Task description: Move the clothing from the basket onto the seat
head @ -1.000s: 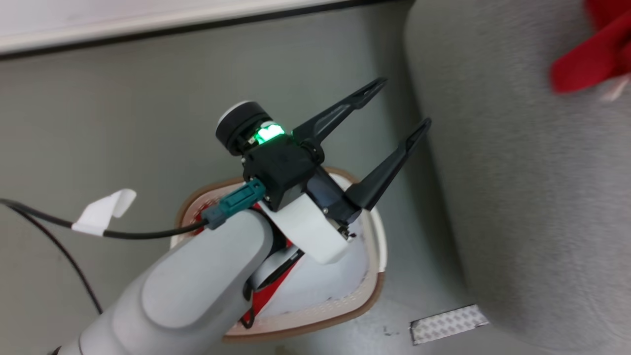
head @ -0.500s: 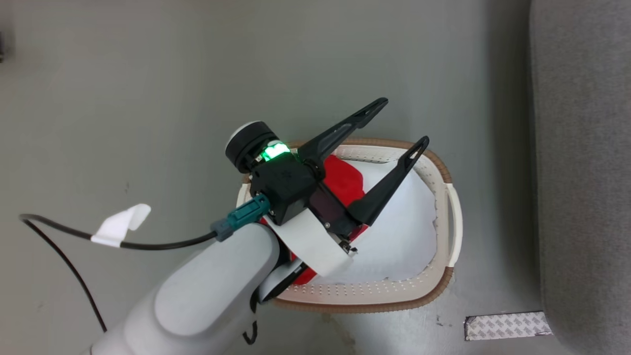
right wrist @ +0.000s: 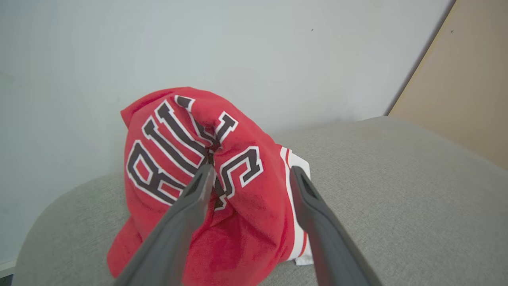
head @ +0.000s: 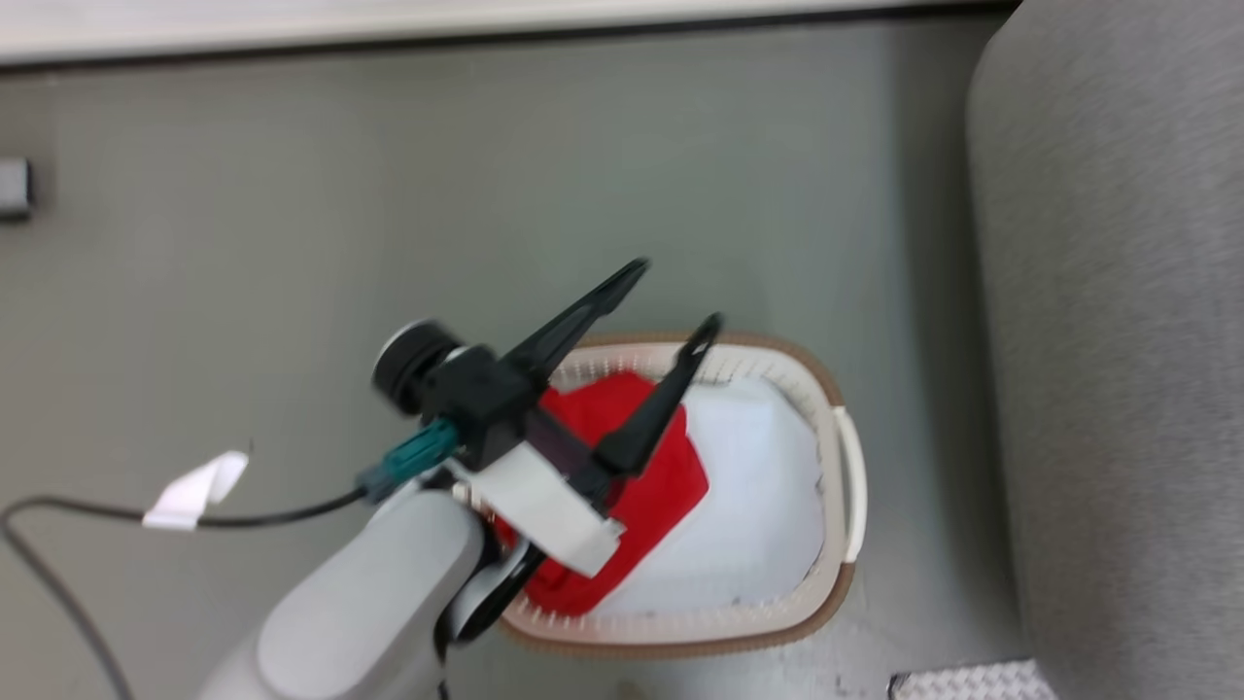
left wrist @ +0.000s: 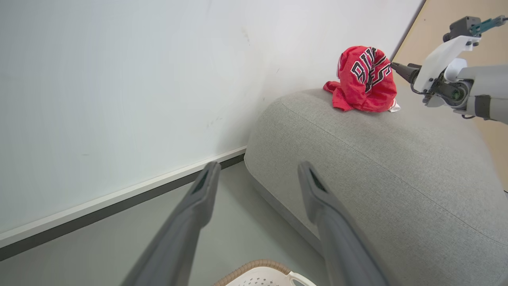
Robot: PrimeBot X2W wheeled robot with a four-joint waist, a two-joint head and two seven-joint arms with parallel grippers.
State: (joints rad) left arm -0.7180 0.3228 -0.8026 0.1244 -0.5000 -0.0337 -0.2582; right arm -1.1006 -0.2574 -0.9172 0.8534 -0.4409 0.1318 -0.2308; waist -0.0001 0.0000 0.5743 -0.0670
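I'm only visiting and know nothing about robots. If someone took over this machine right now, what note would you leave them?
Left gripper: open, holding nothing, above the basket.
Right gripper: open, fingers apart at the red jersey, not clamping it.
Done: that jersey sits heaped on the sofa.
Left to do: a red garment lies in the basket; the left gripper looks placed to fetch it, then it goes to the sofa.
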